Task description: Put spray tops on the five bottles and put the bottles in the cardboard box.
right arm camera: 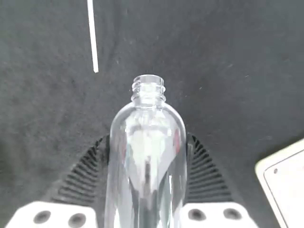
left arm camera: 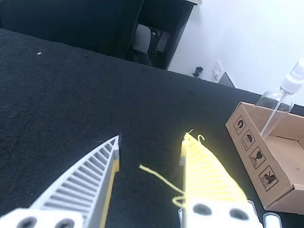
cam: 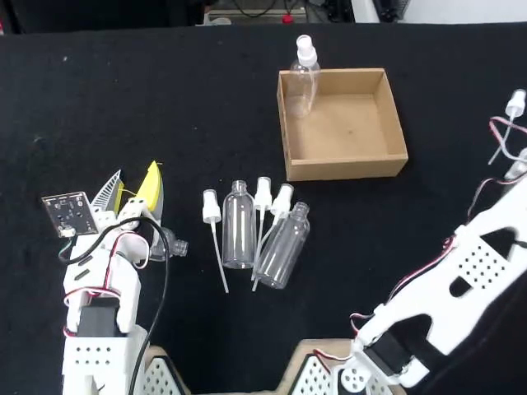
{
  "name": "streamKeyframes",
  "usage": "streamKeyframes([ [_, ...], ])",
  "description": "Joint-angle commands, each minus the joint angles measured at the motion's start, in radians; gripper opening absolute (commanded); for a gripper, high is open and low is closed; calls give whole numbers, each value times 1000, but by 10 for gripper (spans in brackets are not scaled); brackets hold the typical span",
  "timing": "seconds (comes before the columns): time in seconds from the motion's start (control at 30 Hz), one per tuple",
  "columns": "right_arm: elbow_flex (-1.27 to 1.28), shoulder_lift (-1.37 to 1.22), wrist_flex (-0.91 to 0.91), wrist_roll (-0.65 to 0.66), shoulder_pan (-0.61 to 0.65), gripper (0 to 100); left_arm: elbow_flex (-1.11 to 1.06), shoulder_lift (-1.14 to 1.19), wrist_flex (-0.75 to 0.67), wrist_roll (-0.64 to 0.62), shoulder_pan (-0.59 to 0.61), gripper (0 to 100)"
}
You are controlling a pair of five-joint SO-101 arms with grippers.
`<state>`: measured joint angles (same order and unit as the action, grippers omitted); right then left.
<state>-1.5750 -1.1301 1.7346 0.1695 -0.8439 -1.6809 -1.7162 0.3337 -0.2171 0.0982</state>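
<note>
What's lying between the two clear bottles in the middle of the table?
A spray top and a second spray top, tubes running between the straight bottle and the slanted bottle; the high view shows it.

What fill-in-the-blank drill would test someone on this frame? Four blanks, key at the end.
1. The brown cardboard box holds ___ clear plastic bottle fitted with a white spray top.
2. The right gripper is shut on a clear bottle whose neck carries ___ spray top.
3. The jaws of the left gripper stand ___.
4. In front of the box, ___ uncapped bottles lie among three loose white spray tops.
Missing words: one; no; open; two.
</note>
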Motion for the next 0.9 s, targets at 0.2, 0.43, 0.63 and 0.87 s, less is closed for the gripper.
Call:
streamKeyframes([
  [0.2,479,443,29,-3,-2,64,-24,-15,-20,-6,2,203],
  [0.43,710,659,25,0,8,64,-24,-15,-20,-6,2,203],
  [0.63,975,834,-54,26,32,64,-24,-15,-17,-6,2,203],
  [0.87,1580,1185,-439,26,52,64,-24,-15,-17,-6,2,203],
])
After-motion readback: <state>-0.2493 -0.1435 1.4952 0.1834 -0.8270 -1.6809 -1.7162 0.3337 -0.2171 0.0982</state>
